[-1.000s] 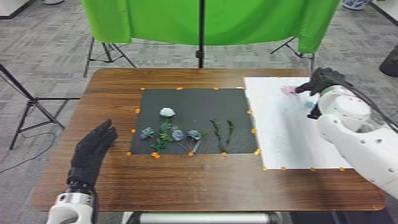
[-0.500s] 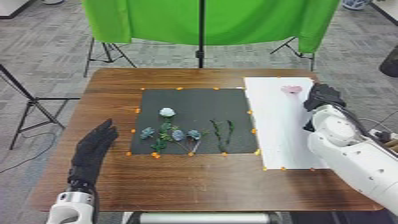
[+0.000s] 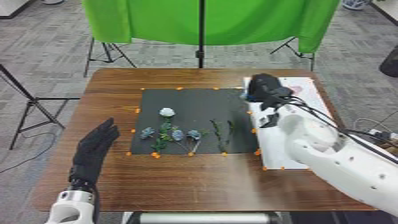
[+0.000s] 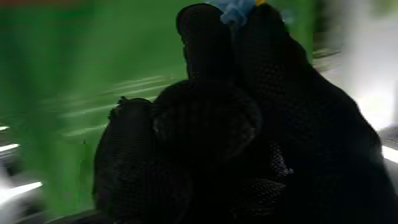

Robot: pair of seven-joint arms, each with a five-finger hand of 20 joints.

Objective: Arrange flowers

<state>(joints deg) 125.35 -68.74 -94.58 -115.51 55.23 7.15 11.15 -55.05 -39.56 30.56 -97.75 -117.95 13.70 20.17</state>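
My right hand (image 3: 268,91) is over the boundary between the dark mat (image 3: 200,102) and the white sheet (image 3: 277,145). In the right wrist view, my right hand (image 4: 266,75) pinches a small blue flower (image 4: 234,9) at its fingertips; its stem is hidden. On the mat lie a white flower (image 3: 167,112), blue-grey flowers (image 3: 178,135) with green leaves, and two thin green stems (image 3: 216,131) to their right. A pink flower (image 3: 296,89) rests at the sheet's far end. My left hand (image 3: 91,150) is open over the table's left side, fingers straight.
The brown wooden table (image 3: 204,185) carries small orange markers (image 3: 155,155) around the mat and sheet. Beyond its far edge are a green cloth (image 3: 151,22) and a black stand (image 3: 201,50).
My right hand has moved left from the sheet's right edge to the mat's edge, with the blue flower. The pink flower stays put, and my left hand has not moved.
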